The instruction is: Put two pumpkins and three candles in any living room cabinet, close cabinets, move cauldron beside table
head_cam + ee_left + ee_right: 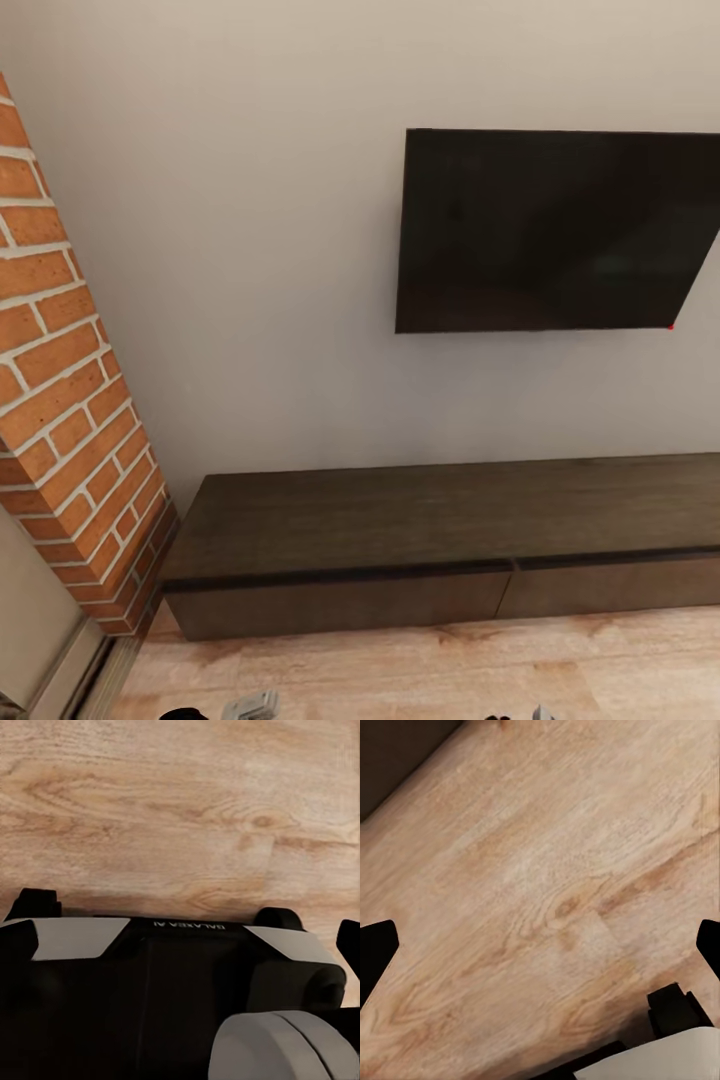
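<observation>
The low dark-brown cabinet (400, 515) runs along the wall in the head view, its flat top bare. Both drawer fronts that show (340, 600) are flush and closed. My left gripper (180, 945) is open, its dark fingertips (16, 945) wide apart above my own black and white base (180, 1005) and the wooden floor. My right gripper (540, 945) is also open and holds nothing, hanging over bare floor planks (547, 885). The pumpkins, candles, cauldron and table are out of view.
A black TV (555, 230) hangs on the grey wall above the cabinet. A red brick pillar (70, 400) stands at the cabinet's left end. Light wooden floor (420, 670) lies between me and the cabinet front.
</observation>
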Controlling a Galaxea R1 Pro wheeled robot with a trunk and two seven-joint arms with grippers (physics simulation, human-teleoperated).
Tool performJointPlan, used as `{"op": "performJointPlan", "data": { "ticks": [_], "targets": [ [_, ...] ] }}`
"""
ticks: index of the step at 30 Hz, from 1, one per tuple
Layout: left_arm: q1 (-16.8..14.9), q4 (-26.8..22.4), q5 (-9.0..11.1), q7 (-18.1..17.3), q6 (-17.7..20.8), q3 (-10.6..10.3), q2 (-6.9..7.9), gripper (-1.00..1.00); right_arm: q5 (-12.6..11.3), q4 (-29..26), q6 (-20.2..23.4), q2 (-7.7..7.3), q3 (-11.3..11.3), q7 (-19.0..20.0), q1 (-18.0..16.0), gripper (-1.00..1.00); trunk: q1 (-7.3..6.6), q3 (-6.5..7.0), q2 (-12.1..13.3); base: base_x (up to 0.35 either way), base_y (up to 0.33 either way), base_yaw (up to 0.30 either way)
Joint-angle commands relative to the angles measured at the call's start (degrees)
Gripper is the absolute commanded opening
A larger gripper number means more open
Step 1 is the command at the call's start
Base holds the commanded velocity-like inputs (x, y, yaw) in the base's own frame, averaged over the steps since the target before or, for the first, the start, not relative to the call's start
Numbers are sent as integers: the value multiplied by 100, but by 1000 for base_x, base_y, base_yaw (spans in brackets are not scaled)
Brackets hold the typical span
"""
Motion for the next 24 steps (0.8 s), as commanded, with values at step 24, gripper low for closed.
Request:
{"op": "performJointPlan", "data": {
  "ticks": [24],
  "targets": [
    [-3,-14,181,-2655,16,98,704,100,-187,25,-903,-64,-953,2003,83,100,528,-437,-967,0,0,0]
  ]
}}
